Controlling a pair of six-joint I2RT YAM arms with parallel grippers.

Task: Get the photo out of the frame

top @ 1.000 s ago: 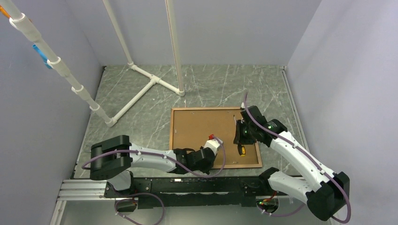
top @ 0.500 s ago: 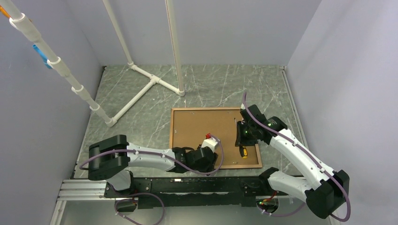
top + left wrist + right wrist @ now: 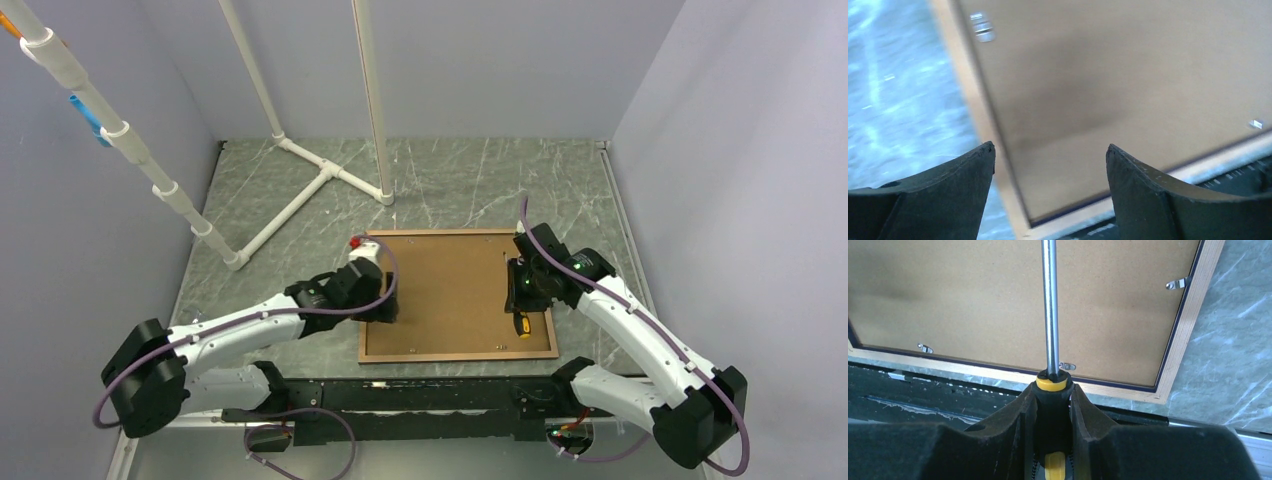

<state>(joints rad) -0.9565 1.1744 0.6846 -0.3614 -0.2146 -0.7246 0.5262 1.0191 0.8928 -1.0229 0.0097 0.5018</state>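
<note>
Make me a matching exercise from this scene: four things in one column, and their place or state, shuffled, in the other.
1. left claw
2. right claw
3. board
4. pipe stand

A. shut on the screwdriver
B. brown, lying in the frame
C. white, at the table's far left
D. open, over the frame's left edge

Pairs: 1-D, 2-A, 3-B, 4-C.
</note>
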